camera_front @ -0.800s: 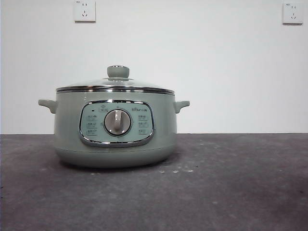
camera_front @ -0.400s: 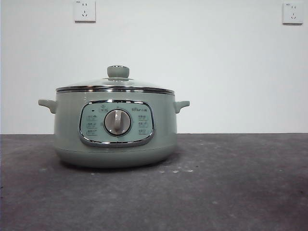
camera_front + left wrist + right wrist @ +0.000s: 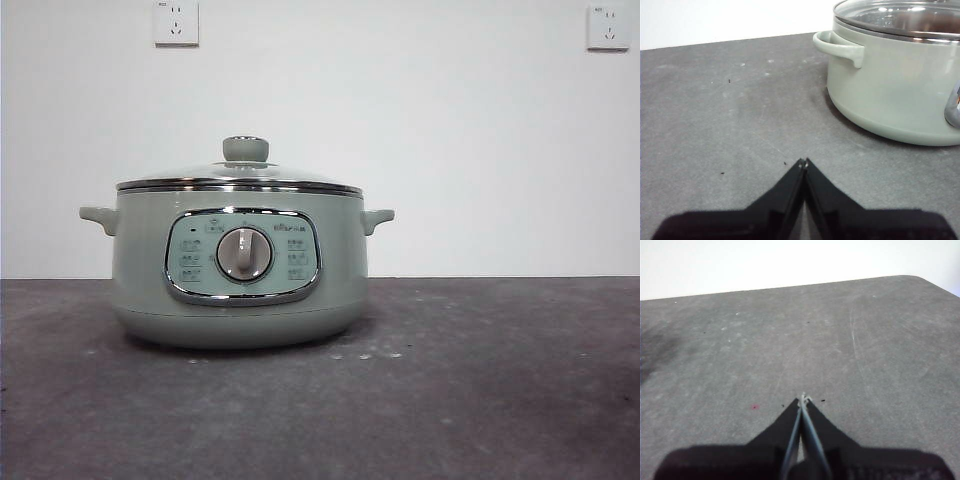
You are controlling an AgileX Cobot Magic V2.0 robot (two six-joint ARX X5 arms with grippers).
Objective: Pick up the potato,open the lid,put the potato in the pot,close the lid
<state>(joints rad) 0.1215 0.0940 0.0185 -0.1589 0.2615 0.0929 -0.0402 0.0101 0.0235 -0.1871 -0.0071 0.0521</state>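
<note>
The pale sage-green pot [image 3: 140, 280] stands on the dark table, left of middle in the front view, with its control panel and silver dial [image 3: 244, 254] facing the camera. The glass lid [image 3: 240, 178] sits shut on it, its green knob [image 3: 245, 149] on top. The pot [image 3: 890, 85] and lid [image 3: 900, 17] also show in the left wrist view. My left gripper [image 3: 803, 162] is shut and empty, low over the table beside the pot's handle side. My right gripper [image 3: 803, 399] is shut and empty over bare table. The potato is out of view.
The dark grey table [image 3: 480, 380] stretches to the right of the pot. A white wall with two sockets [image 3: 176, 22] stands behind. The table's far edge and rounded corner [image 3: 920, 279] show in the right wrist view.
</note>
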